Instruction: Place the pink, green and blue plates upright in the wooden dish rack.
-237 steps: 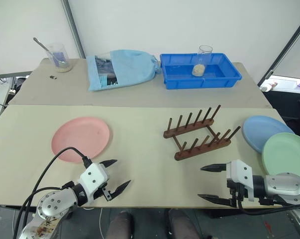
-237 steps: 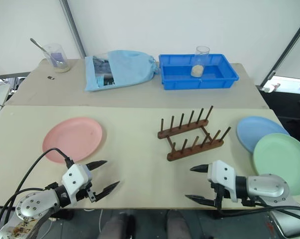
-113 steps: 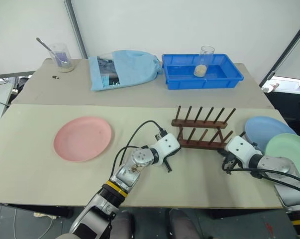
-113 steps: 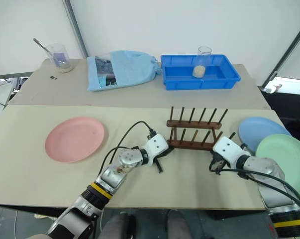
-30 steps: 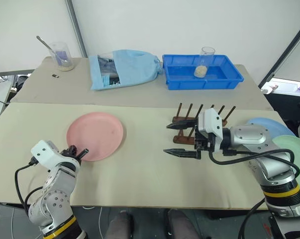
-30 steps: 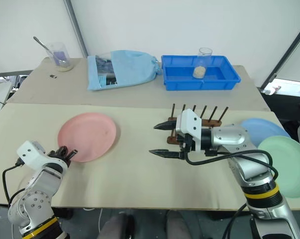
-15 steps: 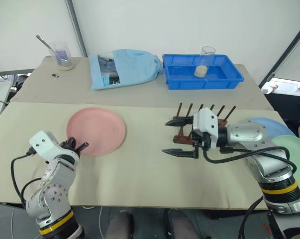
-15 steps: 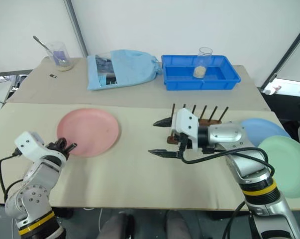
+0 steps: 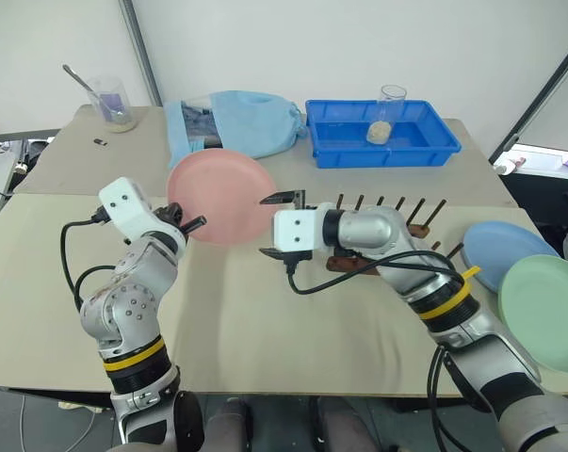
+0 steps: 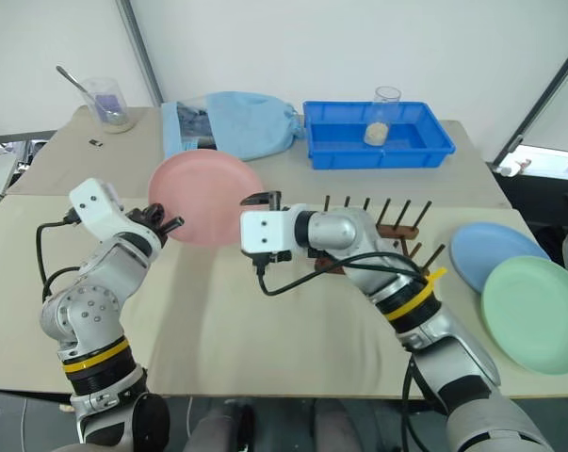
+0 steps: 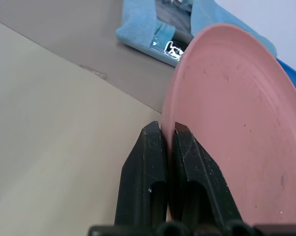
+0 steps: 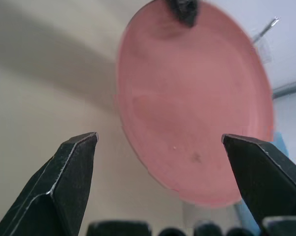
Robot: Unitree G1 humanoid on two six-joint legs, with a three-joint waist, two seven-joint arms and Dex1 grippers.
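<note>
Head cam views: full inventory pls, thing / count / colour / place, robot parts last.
pink plate: 1, salmon pink, lifted off the table, rim pinched by the left gripper
blue plate: 1, light blue, flat at the near table's right end
green plate: 1, mint green, flat, overlapping the blue plate's near edge
wooden dish rack: 1, dark brown, near table, no plates in it
tray: 1, blue, far table
glass: 1, clear, in the tray
cloth bag: 1, light blue, far table
beaker with spoon: 1, clear, far table's left end
left gripper: shut on the plate's rim
right gripper: open, facing the plate
</note>
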